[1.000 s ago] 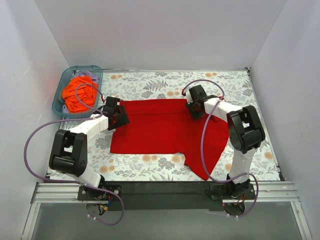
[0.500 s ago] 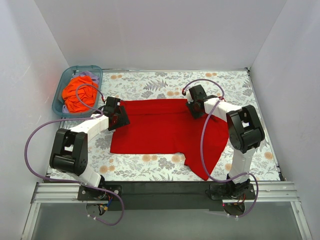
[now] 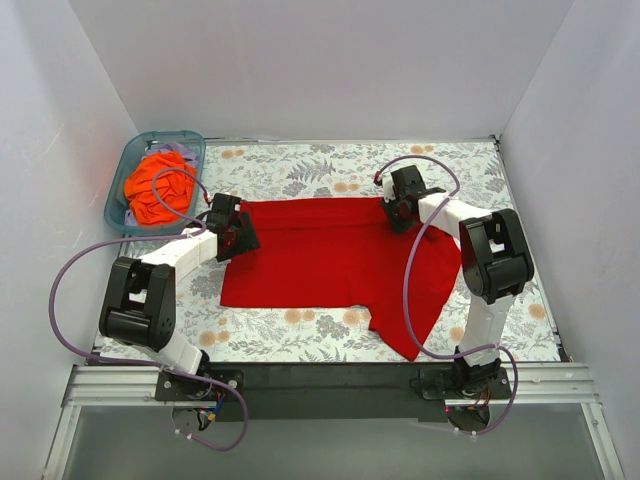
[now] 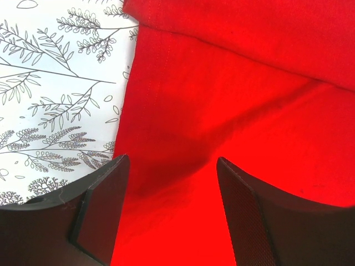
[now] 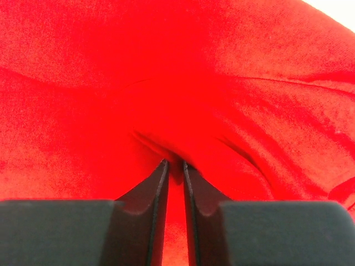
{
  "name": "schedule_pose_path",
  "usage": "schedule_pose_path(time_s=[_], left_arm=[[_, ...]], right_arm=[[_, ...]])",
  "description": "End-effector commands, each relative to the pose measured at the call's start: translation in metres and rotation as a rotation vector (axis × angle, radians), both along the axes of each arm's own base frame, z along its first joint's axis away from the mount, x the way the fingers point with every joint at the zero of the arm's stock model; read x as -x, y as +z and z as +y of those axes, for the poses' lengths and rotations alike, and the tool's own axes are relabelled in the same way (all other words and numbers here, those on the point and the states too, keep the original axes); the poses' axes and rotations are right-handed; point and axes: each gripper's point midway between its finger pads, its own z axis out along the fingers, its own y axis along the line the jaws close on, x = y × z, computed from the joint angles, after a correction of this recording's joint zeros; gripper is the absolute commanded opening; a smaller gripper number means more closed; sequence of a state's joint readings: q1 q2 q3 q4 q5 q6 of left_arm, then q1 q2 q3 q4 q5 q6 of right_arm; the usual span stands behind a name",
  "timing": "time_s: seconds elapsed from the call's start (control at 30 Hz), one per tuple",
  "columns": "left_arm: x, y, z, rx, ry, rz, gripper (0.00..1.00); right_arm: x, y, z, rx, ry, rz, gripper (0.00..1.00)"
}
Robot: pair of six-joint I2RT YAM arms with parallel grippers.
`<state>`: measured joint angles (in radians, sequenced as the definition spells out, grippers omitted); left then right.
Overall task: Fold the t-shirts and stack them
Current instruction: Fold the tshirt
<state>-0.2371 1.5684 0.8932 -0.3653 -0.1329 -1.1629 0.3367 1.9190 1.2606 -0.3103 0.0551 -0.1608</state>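
The red t-shirt (image 3: 335,260) lies spread on the floral tablecloth, its far edge folded over and one part hanging toward the front right. My left gripper (image 3: 236,236) is open at the shirt's far left corner; in the left wrist view it (image 4: 172,166) straddles red cloth (image 4: 233,94) just inside the shirt's left edge. My right gripper (image 3: 400,208) is at the far right corner, shut on a pinch of red cloth (image 5: 233,66), as the right wrist view (image 5: 175,165) shows. The orange t-shirt (image 3: 160,186) lies crumpled in the bin.
The teal plastic bin (image 3: 122,172) stands at the far left corner against the left wall. White walls close in the left, back and right sides. The floral tablecloth (image 3: 300,170) shows around the shirt. Purple cables loop off both arms.
My right gripper has moved a little to the right and back with the shirt's far right corner. The left gripper has not moved.
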Motion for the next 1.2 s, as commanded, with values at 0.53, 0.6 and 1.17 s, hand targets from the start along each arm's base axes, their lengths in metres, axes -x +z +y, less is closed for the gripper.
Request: schedule_pose_path(time_s=[0.53,0.6,1.17], left_arm=[[-0.011,0.014,-0.005,0.015,-0.018,-0.041,0.63],[-0.011,0.015,-0.004,0.014,-0.015,-0.043,0.63],[-0.010,0.014,-0.004,0.013,-0.017,-0.035,0.63]], right_arm=[[0.012,0.040,0.025,-0.196,-0.023,0.069,0.03],[0.017,0.042,0.025,-0.206,-0.041,0.096,0.03],[0.002,0.038,-0.007,-0.034,-0.177,0.086,0.08]])
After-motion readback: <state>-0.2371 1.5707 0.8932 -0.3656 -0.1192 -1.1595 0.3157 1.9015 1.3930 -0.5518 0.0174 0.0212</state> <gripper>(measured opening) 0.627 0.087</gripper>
